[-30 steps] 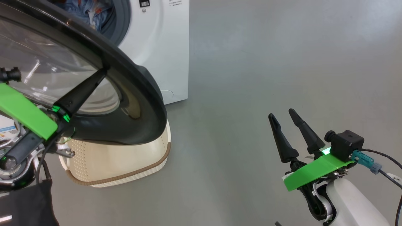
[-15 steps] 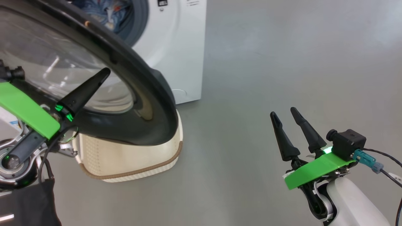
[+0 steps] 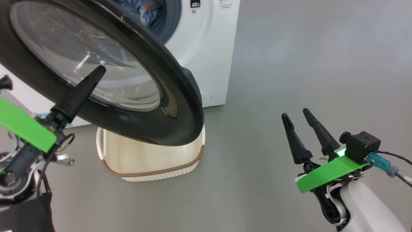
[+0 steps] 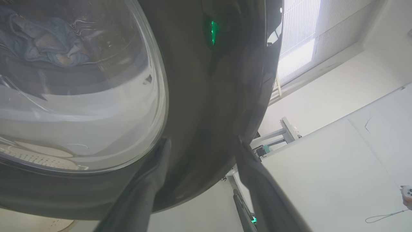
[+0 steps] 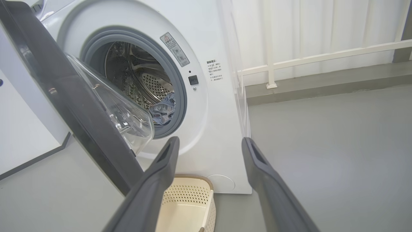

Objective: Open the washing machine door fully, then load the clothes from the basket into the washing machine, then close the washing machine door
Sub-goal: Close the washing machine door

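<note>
washing machine door (image 3: 180, 106): hangs partway open above basket (image 3: 154, 167) | clothes (image 5: 162, 109): lie inside washing machine (image 3: 209, 48) drum | left gripper (image 4: 202, 141): jaws apart at door rim | right gripper (image 3: 294, 112): jaws apart, above floor (image 3: 289, 58)

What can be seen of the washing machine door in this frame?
The washing machine door is large and round, with a glossy black rim around a clear glass bowl that bulges from its inner face. It stands partly open, swung out from the machine, with its lower edge above the cream basket. The left gripper, jaws open, sits at the black rim; contact cannot be told.
</note>
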Tool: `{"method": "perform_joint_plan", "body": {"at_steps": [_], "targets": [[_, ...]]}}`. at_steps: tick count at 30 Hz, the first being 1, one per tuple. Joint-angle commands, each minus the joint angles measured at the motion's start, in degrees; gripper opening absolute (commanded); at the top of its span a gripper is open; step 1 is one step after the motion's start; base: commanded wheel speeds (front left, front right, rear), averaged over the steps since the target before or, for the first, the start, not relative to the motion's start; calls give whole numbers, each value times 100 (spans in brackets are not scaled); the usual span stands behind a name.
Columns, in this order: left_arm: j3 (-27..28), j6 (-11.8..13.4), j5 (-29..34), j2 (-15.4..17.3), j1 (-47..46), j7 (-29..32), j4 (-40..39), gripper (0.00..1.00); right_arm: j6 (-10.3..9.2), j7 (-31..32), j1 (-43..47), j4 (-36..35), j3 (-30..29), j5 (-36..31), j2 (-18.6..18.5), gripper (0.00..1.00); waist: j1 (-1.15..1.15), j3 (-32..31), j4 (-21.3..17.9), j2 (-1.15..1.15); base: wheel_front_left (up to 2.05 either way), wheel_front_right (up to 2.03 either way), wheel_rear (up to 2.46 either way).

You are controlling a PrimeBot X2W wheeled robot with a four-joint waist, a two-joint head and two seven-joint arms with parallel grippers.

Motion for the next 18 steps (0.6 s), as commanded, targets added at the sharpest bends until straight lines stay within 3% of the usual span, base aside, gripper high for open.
{"method": "perform_joint_plan", "body": {"at_steps": [1, 7, 10, 13, 15, 16, 18], "targets": [[201, -63, 138, 217, 56, -87, -235, 100, 25, -52, -26, -162, 46, -61, -41, 100, 0, -41, 62, 0, 0, 0, 0], [309, -241, 601, 243, 319, -756, -380, 100, 25, -52, -5, -190, 28, -66, -67, 100, 0, -51, 170, 0, 0, 0, 0], [273, -338, 1125, 357, 512, -1322, -460, 100, 25, -52, -10, -209, 24, -64, -76, 100, 0, -39, 190, 0, 0, 0, 0], [181, -384, 1573, 403, 720, -2017, -466, 100, 25, -52, -12, -232, 17, -66, -87, 100, 0, -35, 199, 0, 0, 0, 0], [9, -397, 2067, 608, 884, -2579, -500, 100, 25, -52, -16, -242, 15, -68, -92, 100, 0, -29, 197, 0, 0, 0, 0], [-97, -400, 2388, 699, 1053, -3261, -455, 100, 25, -52, -23, -248, 17, -69, -93, 100, 0, -30, 185, 0, 0, 0, 0], [-229, -402, 2766, 844, 1274, -3906, -338, 100, 25, -52, -33, -252, 23, -71, -86, 100, 0, -27, 160, 0, 0, 0, 0]]}}
